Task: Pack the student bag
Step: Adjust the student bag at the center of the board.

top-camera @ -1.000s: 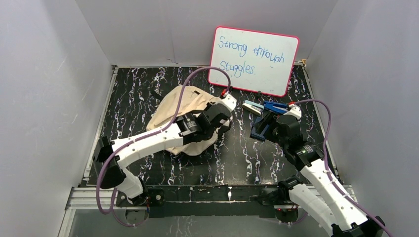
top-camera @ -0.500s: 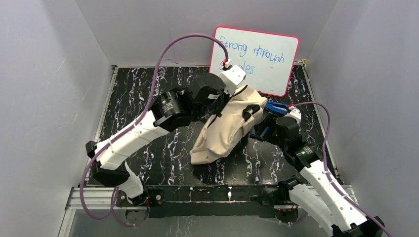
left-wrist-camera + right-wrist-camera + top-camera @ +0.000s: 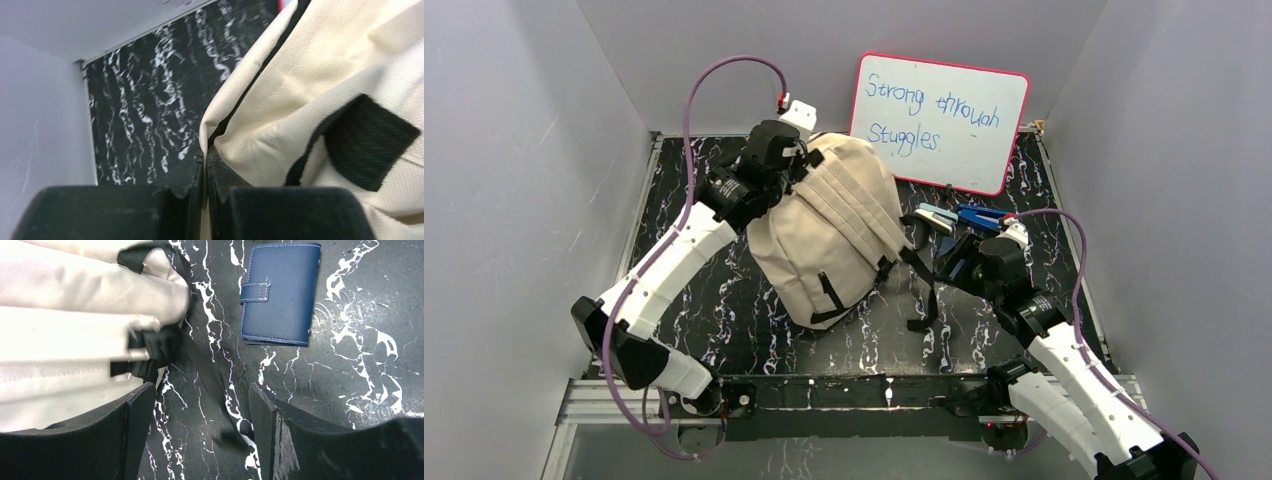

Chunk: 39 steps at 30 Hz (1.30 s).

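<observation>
Black marble-patterned table enclosed by pale grey walls, with a pink-framed whiteboard leaning at the back. Left pincer: jaws pressed together on a seamed edge at the top of the student bag. From that pincer the bag extends downward and toward the near edge, strap side facing the overhead camera, and its dark straps trail toward the right pincer. Right pincer: jaws wide apart, gripping nothing, held over the table with the bag just to its left. A navy wallet lies ahead of this pincer and to the right, apart from both. The bag's inside is hidden in every view, so its contents cannot be told. Only the left wrist view shows the fabric caught between the fingertips. Only the right wrist view shows the wallet's snap tab and a black buckle just beyond the left finger. Only the overhead view shows the whole bag
</observation>
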Motion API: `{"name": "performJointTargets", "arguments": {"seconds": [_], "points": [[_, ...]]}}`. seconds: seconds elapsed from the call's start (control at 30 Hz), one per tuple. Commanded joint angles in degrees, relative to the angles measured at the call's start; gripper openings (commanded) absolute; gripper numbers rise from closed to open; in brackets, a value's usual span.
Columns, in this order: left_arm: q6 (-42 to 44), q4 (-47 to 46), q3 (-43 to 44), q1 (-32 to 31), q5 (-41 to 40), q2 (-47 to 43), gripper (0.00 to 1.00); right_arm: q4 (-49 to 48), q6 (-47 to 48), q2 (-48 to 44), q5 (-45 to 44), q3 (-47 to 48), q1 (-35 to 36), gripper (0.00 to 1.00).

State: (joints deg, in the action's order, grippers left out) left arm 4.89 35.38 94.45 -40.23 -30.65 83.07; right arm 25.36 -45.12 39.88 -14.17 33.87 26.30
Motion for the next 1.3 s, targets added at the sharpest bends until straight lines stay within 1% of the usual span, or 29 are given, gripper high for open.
{"name": "performJointTargets", "arguments": {"seconds": [0.0,0.1,0.2,0.33,0.43,0.47,0.5,0.53,0.57,0.6,0.67,0.7,0.8,0.87,0.93,1.0,1.1,1.27], "points": [[3.5,-8.7,-3.0,6.5,-4.2,0.3,0.0,-3.0,-0.6,-0.4,0.3,0.3,-0.2,0.77],[4.3,-8.6,-3.7,8.7,-7.9,4.2,0.0,-2.8,-0.2,-0.4,0.4,0.6,-0.2,0.77],[4.1,-6.7,-5.1,9.3,-14.7,7.4,0.0,-2.7,0.2,-0.2,0.7,0.4,-0.2,0.77],[-4.0,0.7,-7.9,10.7,-19.5,9.7,0.0,-3.6,0.4,0.6,1.5,-0.3,-0.2,0.77],[-9.8,3.9,-11.8,13.0,-17.5,8.0,0.0,-4.8,0.6,1.8,2.7,-0.5,-0.2,0.77],[-11.2,4.5,-13.0,14.1,-16.4,7.0,0.02,-5.3,0.7,2.4,3.2,-0.5,-0.2,0.77],[-12.4,5.0,-14.4,15.2,-15.5,6.0,0.1,-5.6,0.7,2.8,3.7,-0.4,-0.2,0.77],[-13.2,5.3,-15.7,16.2,-15.1,5.0,0.26,-5.9,0.8,3.3,4.2,-0.4,-0.2,0.77],[-13.8,5.5,-16.8,17.1,-15.1,4.0,0.34,-6.3,0.9,3.7,4.7,-0.3,-0.2,0.77],[-14.2,5.7,-17.9,17.9,-15.1,3.0,0.4,-6.6,0.9,4.0,5.1,-0.3,-0.2,0.77],[-15.0,6.5,-19.0,19.0,-14.7,1.0,0.49,-7.5,1.3,4.6,6.0,-0.3,-0.2,0.77],[-15.1,6.8,-19.3,19.1,-14.5,0.0,0.51,-7.9,1.8,5.1,6.6,-0.2,-0.2,0.77],[-15.2,7.2,-19.1,19.2,-14.6,-2.8,0.54,-10.1,4.0,7.1,10.6,0.3,-0.2,0.77],[-14.9,6.6,-18.8,19.2,-10.8,-4.7,0.55,-12.4,5.4,9.6,14.5,0.6,-0.2,0.76],[-14.6,3.9,-20.4,19.2,-5.1,-7.1,0.55,-14.5,5.6,12.9,18.5,1.1,0.2,0.75],[-14.8,1.0,-22.8,19.2,1.4,-9.2,0.56,-16.9,5.0,16.1,20.4,1.7,1.9,0.74],[-16.9,-1.3,-26.3,19.2,7.8,-10.9,0.57,-20.1,2.9,19.9,18.8,2.5,7.6,0.74],[-17.2,-6.0,-30.7,19.2,12.7,-10.2,0.59,-26.8,-2.9,25.2,16.3,2.3,14.8,0.75]]}}
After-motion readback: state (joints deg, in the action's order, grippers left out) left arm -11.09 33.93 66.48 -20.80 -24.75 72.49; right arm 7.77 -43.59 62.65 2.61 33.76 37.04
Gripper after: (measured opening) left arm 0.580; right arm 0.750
